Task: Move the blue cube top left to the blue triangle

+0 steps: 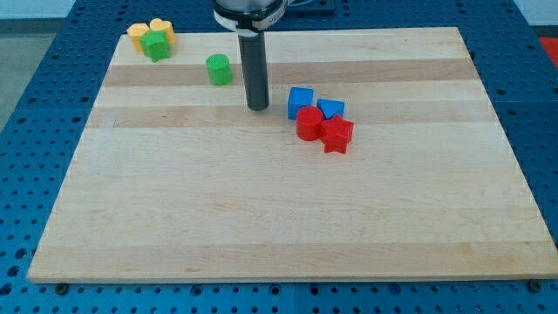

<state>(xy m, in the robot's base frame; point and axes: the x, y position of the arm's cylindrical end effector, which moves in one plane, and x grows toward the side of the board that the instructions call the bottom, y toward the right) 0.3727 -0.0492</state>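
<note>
My tip (pixel 258 107): the lower end of a straight dark rod, resting on the wooden board (pixel 261 227) in its upper middle part. There is no gripper here, so nothing spreads, presses together or pinches; the rod can only shove.

Tip to blue cube (pixel 300 101): the cube sits near the tip, on the view's right, with a strip of bare wood between them. They are not touching.

Blue cube to blue triangle (pixel 330 108): the triangle lies just beside the cube on the view's right and a little lower. I judge the cube already close to the wanted place, up and to the view's left of the triangle.

Red cluster: a red cylinder (pixel 309 123) sits right below the cube and triangle, and a red star (pixel 336 134) is against it on the view's right. All four blocks look packed together.

Main risk: a push from the tip's present side drives the cube toward the view's right, into the triangle and red cylinder, so the whole cluster may shift and the target moves with it.

Second risk: an off-centre contact may spin the cube and let it slide down beside the red cylinder.

Bystanders: a green cylinder (pixel 219 69) stands near the tip on the view's left. A green block (pixel 157 45) and two yellow blocks (pixel 150 32) huddle at the top left corner, well apart from any likely path.
</note>
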